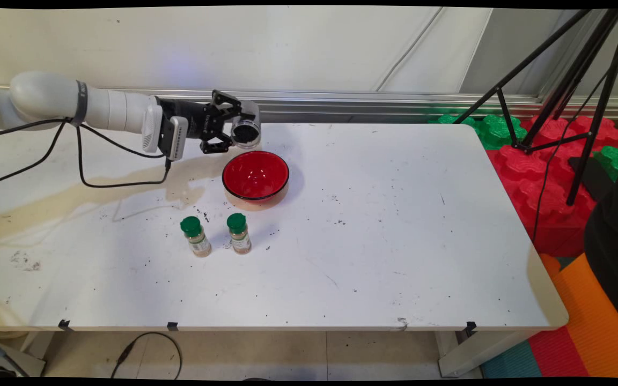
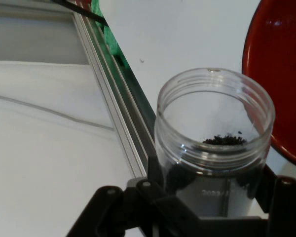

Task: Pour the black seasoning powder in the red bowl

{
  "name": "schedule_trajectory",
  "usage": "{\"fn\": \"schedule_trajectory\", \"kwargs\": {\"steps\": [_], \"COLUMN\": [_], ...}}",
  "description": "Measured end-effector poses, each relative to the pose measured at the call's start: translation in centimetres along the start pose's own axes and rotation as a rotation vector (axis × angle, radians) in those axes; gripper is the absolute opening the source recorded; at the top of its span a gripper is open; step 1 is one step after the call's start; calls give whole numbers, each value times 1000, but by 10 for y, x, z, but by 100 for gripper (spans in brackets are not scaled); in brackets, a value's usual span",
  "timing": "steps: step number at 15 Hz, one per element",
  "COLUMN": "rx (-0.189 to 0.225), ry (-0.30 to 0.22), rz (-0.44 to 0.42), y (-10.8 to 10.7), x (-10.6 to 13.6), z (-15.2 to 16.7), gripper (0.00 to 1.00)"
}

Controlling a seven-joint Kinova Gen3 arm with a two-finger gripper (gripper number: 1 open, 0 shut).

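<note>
My gripper (image 1: 232, 127) is shut on a clear, lidless plastic jar (image 1: 246, 130) that lies tipped on its side in the air, just above and left of the red bowl (image 1: 255, 176). In the hand view the jar (image 2: 214, 143) stands between my fingers with its mouth open and a little dark, grainy stuff inside; the red bowl's rim (image 2: 276, 74) shows at the right. The bowl looks empty inside. Two small spice bottles with green caps, one (image 1: 196, 236) beside the other (image 1: 239, 233), stand in front of the bowl.
Dark crumbs are scattered on the white table (image 1: 395, 241) around the bowl and bottles. A metal rail (image 1: 368, 99) runs along the wall behind. A black tripod (image 1: 572, 96) and red and green foam blocks (image 1: 545, 182) stand off the table's right end.
</note>
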Motion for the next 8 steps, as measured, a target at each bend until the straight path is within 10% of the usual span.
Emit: {"fn": "schedule_trajectory", "kwargs": {"steps": [8], "rx": [14], "ry": [-10], "rz": [120], "y": [2], "x": [4], "z": [-5], "gripper": [0]}}
